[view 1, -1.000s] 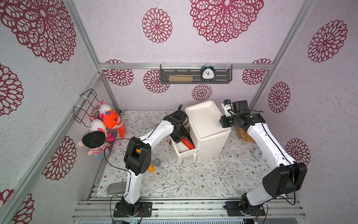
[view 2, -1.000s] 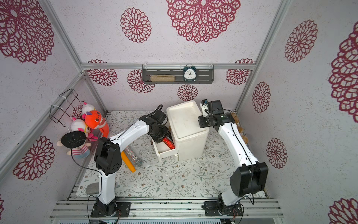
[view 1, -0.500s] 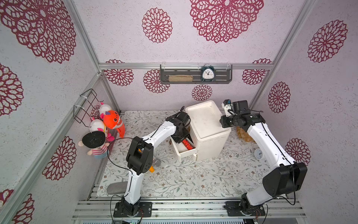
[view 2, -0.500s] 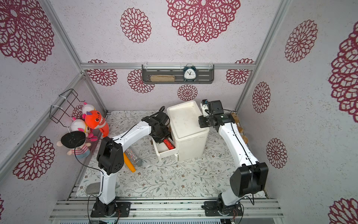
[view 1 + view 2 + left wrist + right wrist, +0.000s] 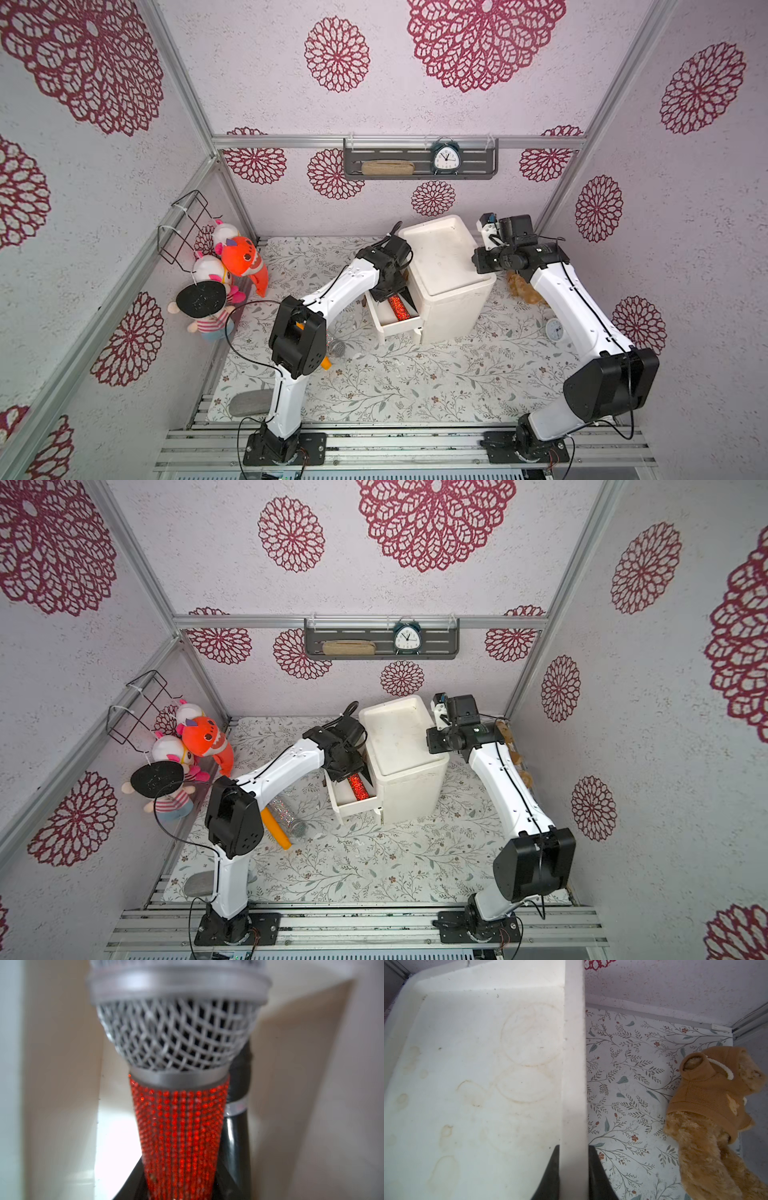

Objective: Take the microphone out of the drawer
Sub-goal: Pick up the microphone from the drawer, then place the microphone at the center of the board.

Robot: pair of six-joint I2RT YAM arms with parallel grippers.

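Microphone, red glitter handle with a silver mesh head, lies lengthwise in the pulled-out drawer, handle end toward the drawer front. Left gripper reaches down into the rear of the drawer, over the head end. Wrist view: dark fingers sit against both sides of the red handle with no gap visible, so it is clamped on the handle, though the view is blurred. A black object lies touching the handle on one side.

Drawer walls stand close on both sides of the microphone; room is open above. Right gripper is pinched together on the raised rim of the white cabinet.

Floor is a floral mat, bare in front of the drawer. A silver-handled mic lies beside the left arm, and a brown teddy is by the right wall.
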